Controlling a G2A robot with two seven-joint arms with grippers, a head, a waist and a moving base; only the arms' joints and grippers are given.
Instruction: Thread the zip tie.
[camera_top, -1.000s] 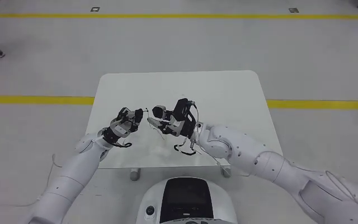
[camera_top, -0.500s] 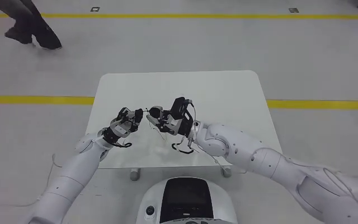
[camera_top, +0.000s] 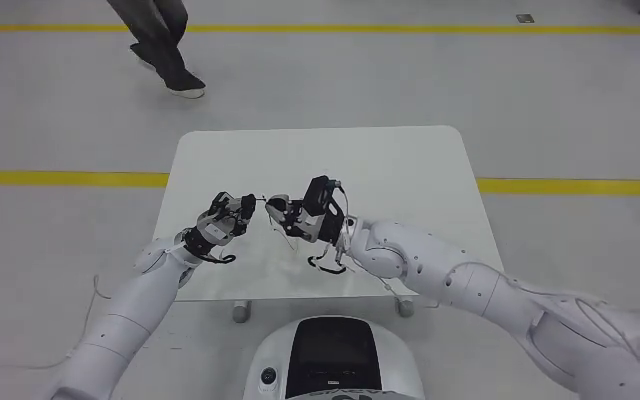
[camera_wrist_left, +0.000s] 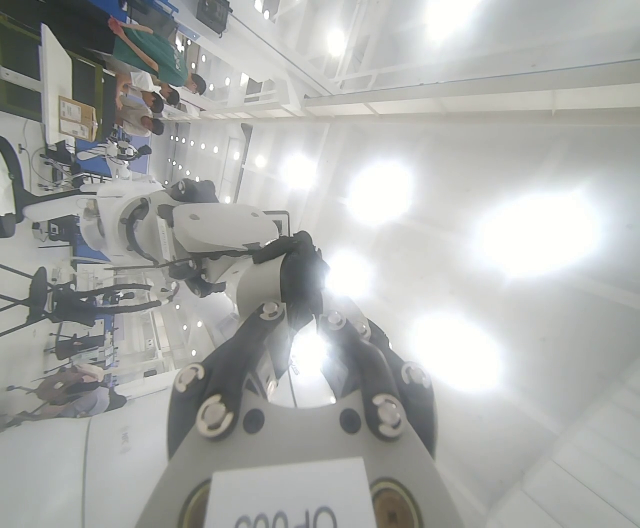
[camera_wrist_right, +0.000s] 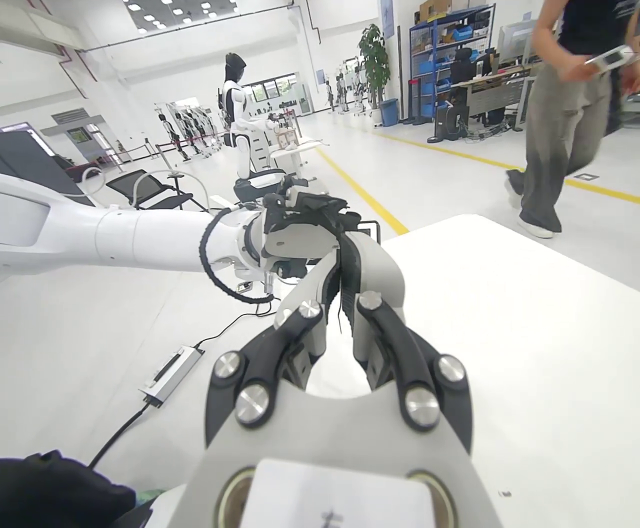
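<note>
My left gripper (camera_top: 250, 203) and right gripper (camera_wrist_right: 342, 271) nearly meet, both clamped on the zip tie (camera_wrist_right: 340, 312). The table (camera_top: 400, 165) lies open toward its far edge.

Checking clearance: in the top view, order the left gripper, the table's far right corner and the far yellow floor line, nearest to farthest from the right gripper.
1. Left gripper, directly facing the right gripper over the table.
2. Table's far right corner, ahead and to its right.
3. Far yellow floor line, on the floor beyond the table.
</note>
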